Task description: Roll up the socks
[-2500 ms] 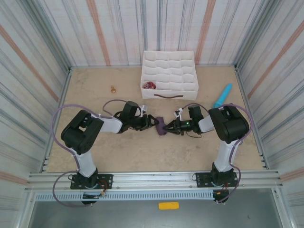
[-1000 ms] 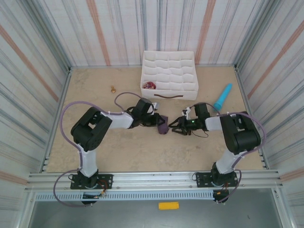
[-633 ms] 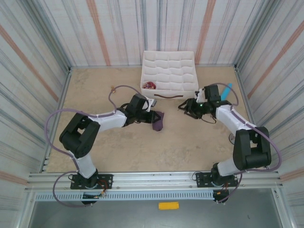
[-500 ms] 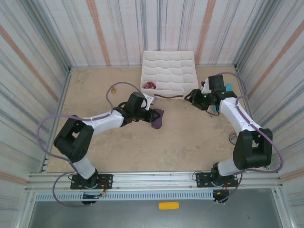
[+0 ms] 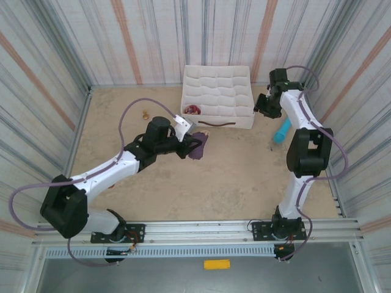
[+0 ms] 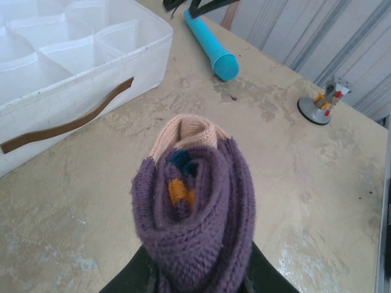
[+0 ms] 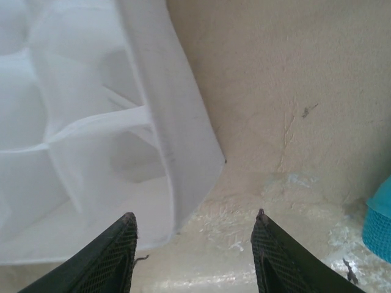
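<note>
The socks show as a rolled purple bundle (image 6: 195, 201) with a tan patch and an orange stripe curled inside. My left gripper (image 6: 195, 278) is shut on its base, the fingers mostly hidden behind the knit. From above, that roll (image 5: 198, 146) hangs at the left gripper (image 5: 190, 146), just in front of the white organizer box (image 5: 218, 122). A dark red and white sock bundle (image 5: 193, 110) lies in the box's front left compartment. My right gripper (image 5: 261, 105) stands open beside the box's right end, and its fingers (image 7: 116, 250) frame the box corner (image 7: 183, 140) and bare table.
A turquoise stick (image 5: 283, 129) lies right of the box, its end at the right wrist view's edge (image 7: 379, 220). A small brass piece (image 5: 145, 113) sits at the left. A small grey-based piece (image 6: 321, 104) stands on the table. Striped walls enclose the table.
The left arm has stretched out and lifted the purple roll straight up in front of the box. The right arm let go and swung away to the back right, beside the box's right end.
</note>
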`<state>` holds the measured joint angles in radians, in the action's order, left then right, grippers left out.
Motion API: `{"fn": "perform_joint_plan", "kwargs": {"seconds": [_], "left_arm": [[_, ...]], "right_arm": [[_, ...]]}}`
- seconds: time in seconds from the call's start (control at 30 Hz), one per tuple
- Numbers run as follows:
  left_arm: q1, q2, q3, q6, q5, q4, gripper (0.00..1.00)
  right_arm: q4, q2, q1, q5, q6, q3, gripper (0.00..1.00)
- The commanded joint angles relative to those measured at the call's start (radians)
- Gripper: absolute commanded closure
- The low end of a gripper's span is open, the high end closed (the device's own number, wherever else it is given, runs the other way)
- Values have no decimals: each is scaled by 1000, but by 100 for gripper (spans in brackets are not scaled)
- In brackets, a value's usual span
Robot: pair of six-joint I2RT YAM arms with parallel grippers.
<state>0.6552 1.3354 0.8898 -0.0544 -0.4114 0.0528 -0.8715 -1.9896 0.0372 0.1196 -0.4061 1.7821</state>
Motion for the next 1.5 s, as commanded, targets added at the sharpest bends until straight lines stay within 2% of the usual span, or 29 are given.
{"fn": "perform_joint_plan", "kwargs": {"seconds": [0.0, 0.07, 0.17, 0.23, 0.33, 0.5, 0.7, 0.97, 1.13, 1.23, 1.47], "left_arm": [[-6, -66, -36, 79, -44, 39, 100], [-6, -88, -49, 93, -54, 44, 100], [-6, -104, -58, 113, -70, 45, 100], [-8, -109, -59, 126, -84, 46, 100], [-18, -107, -64, 127, -104, 69, 100], [-50, -78, -59, 114, -165, 135, 100], [-69, -6, 16, 131, -187, 115, 100], [-94, 125, 123, 98, -335, 130, 100], [-110, 216, 197, 62, -438, 130, 100], [-114, 258, 216, 46, -449, 173, 100], [-147, 415, 315, -23, -538, 222, 100]], "right_arm": [[-53, -50, 1, 20, 34, 51, 48], [-29, -79, 3, 53, 27, 55, 48], [-34, -115, 10, 49, 38, 74, 55], [-36, -125, 10, 67, 50, 68, 64], [-40, -112, 17, 76, 74, 42, 87], [3, -13, 36, 48, 95, -86, 99], [26, 118, 51, 50, 153, -230, 100], [49, 258, 32, 140, 235, -388, 100], [69, 244, -1, 224, 237, -420, 100], [62, 220, 0, 249, 224, -409, 100], [50, 202, 1, 257, 202, -407, 100]]}}
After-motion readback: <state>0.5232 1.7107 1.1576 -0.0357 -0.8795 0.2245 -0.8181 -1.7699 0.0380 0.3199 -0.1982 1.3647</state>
